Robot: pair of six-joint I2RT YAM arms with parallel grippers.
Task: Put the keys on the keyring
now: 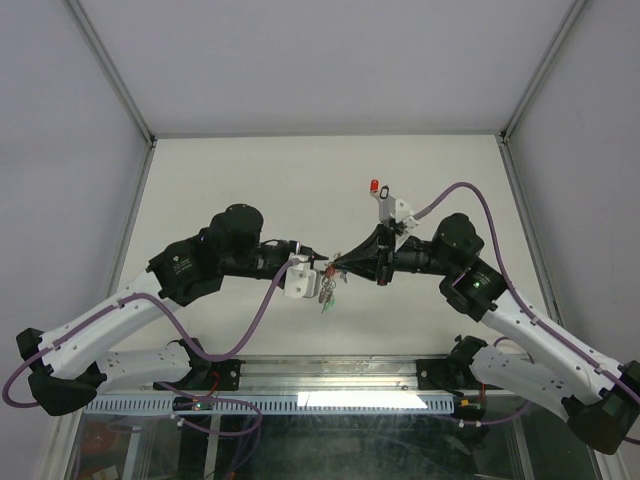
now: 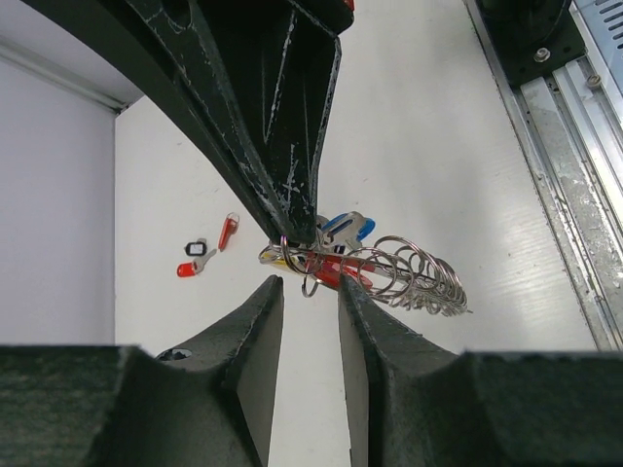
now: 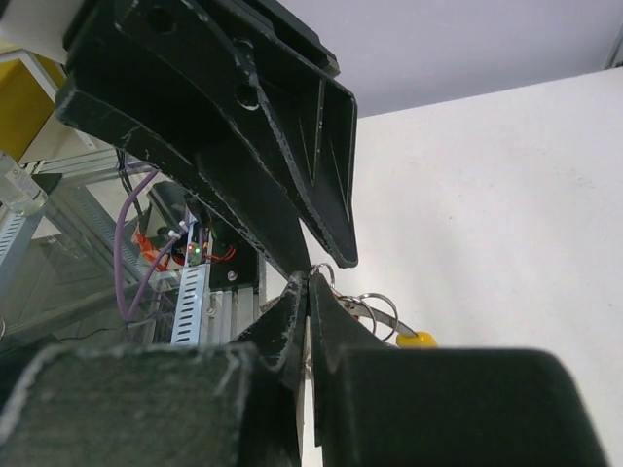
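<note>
Keyring of silvery springy wire coils (image 2: 414,277), seemingly light and slippery, hangs pinched in the right gripper (image 2: 300,240); the slightly spread left gripper (image 2: 308,288) should take one coil.

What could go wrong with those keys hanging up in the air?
The right gripper pinches the keyring only at its tips, so the bunch might slip and drop. The left gripper is open just beside it and could bump the dangling keys or catch the wrong loop.

Keyring (image 2: 419,282) shiny metal wire — key tags (image 2: 228,232) seemingly glossy plastic — table (image 2: 438,146) matt.
</note>
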